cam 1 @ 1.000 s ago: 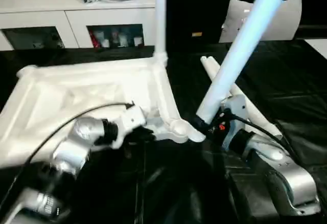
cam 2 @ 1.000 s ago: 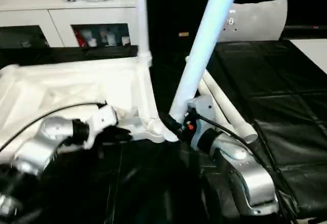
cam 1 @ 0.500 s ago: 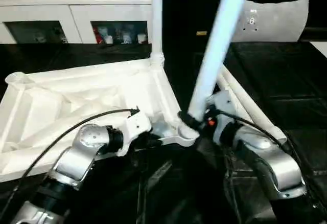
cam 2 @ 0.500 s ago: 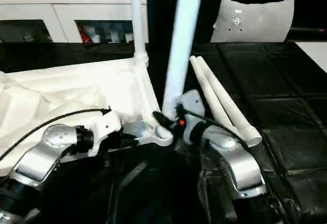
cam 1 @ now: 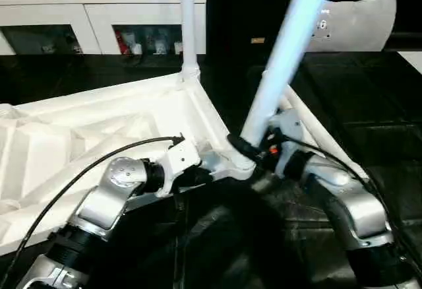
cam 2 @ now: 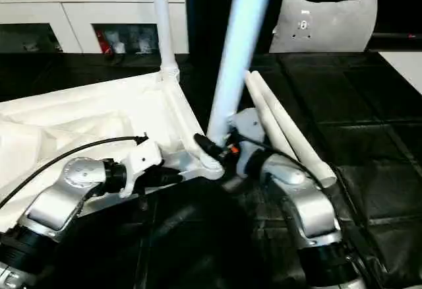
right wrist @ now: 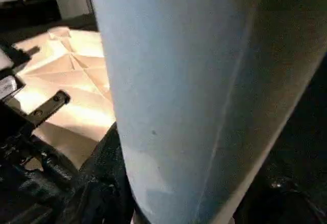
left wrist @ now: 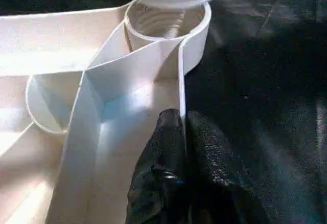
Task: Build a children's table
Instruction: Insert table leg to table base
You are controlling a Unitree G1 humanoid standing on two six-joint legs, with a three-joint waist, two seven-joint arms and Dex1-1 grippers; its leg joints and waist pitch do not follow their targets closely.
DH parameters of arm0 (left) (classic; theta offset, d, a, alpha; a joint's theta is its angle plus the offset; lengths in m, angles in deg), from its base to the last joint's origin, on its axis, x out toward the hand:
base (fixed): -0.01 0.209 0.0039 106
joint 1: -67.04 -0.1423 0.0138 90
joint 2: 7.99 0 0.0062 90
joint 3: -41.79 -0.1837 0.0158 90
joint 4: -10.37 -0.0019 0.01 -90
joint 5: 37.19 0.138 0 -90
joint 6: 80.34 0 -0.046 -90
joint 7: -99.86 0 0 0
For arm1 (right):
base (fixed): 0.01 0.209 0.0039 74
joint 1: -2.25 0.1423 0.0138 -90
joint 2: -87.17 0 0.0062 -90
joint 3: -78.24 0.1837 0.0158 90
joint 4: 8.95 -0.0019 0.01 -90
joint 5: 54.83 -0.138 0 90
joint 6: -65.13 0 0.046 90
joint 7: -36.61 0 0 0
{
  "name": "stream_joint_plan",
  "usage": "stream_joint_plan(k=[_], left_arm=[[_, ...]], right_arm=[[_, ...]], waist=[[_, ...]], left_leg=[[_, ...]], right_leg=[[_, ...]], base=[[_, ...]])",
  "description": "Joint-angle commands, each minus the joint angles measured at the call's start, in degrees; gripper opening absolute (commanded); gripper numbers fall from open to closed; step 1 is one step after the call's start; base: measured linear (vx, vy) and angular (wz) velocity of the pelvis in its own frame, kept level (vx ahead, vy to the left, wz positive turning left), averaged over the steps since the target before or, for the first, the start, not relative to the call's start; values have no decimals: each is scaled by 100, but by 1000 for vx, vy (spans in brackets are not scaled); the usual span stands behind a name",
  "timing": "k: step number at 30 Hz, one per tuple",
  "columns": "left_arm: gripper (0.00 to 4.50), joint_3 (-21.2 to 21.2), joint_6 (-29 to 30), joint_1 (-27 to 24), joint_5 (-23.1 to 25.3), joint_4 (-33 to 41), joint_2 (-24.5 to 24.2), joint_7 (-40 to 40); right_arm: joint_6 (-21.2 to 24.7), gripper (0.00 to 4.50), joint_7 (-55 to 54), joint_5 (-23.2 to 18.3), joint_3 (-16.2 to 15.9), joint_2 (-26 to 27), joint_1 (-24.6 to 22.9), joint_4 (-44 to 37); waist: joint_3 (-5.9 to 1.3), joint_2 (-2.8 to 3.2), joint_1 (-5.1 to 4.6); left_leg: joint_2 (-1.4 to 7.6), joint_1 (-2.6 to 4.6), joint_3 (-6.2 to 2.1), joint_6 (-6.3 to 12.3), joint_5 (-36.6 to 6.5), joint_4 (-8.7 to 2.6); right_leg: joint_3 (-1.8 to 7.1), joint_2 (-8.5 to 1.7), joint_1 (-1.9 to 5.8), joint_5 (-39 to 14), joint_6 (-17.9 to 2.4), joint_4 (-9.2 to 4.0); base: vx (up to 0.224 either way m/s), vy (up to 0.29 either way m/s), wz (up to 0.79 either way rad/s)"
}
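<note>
You see silver forearms with black joint rings and white wrist housings. The left gripper (left wrist: 176, 147) has glossy black fingers; a thin black cable loops along the left forearm. Red-orange mark near the right gripper (cam 1: 241, 147).

A white shelved cabinet (cam 1: 86, 18) stands at the far edge of the work area, well beyond the left gripper (left wrist: 181, 132). Its glass-fronted compartments hold small items too indistinct to identify. A grey-white cushion-like panel (cam 2: 326, 22) leans upright well beyond the right gripper (cam 2: 212, 149). A black quilted covering (cam 2: 369, 124) lies under both grippers.
</note>
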Motion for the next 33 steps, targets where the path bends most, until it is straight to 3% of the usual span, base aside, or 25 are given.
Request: stream_joint_plan(k=[1,5,11,15,23,24,27,29,33], left_arm=[[56,16,162,-38,-149,-104,-6,-194],[96,60,-194,-1,-193,-418,72,-161],[96,78,-626,176,-177,-1005,204,-132],[96,100,-777,272,-251,-1156,258,-256],[96,-227,-1229,603,158,-1781,201,-363],[66,-280,-1280,646,248,-1868,177,-334],[59,-308,-1306,726,323,-2020,178,-295],[15,-306,-1322,826,356,-2198,194,-273],[6,-330,-1349,905,397,-2344,190,-330]], right_arm=[[130,191,62,-186,110,-4,-36,-102],[46,191,122,-272,142,21,-111,-167],[-19,191,177,-275,134,30,-150,-202],[-53,191,151,-247,124,8,-140,-191],[-138,191,153,-205,184,24,-108,-154],[-169,191,146,-200,190,27,-107,-148],[-195,191,137,-200,201,38,-99,-144],[-195,191,147,-206,200,45,-91,-145],[-210,191,157,-198,197,35,-75,-124]], waist=[[-367,-8,34],[-371,-7,46],[-352,-5,84],[-359,-11,98],[-364,0,118],[-370,-1,120],[-371,-5,114],[-361,-7,132],[-338,-11,145]], left_leg=[[583,68,-253,401,-484,-379],[568,62,-245,359,-588,-370],[585,112,-242,187,-886,-396],[592,103,-253,134,-908,-410],[591,103,-260,110,-944,-415],[597,99,-268,111,-906,-416],[587,92,-256,127,-884,-404],[579,104,-251,129,-936,-404],[584,123,-254,73,-1147,-415]], right_leg=[[380,-782,236,-162,-1247,-434],[386,-789,248,-301,-1253,-461],[403,-803,225,-933,-1132,-523],[404,-810,228,-1012,-1105,-512],[413,-812,217,-1140,-1015,-531],[410,-819,223,-1048,-1021,-518],[409,-824,226,-949,-1083,-512],[410,-823,215,-1148,-1059,-535],[417,-836,187,-1667,-975,-590]], base=[[0,0,0],[0,0,0],[0,0,0],[0,0,0],[0,0,0],[0,0,0],[0,0,0],[0,0,0],[0,0,0]])
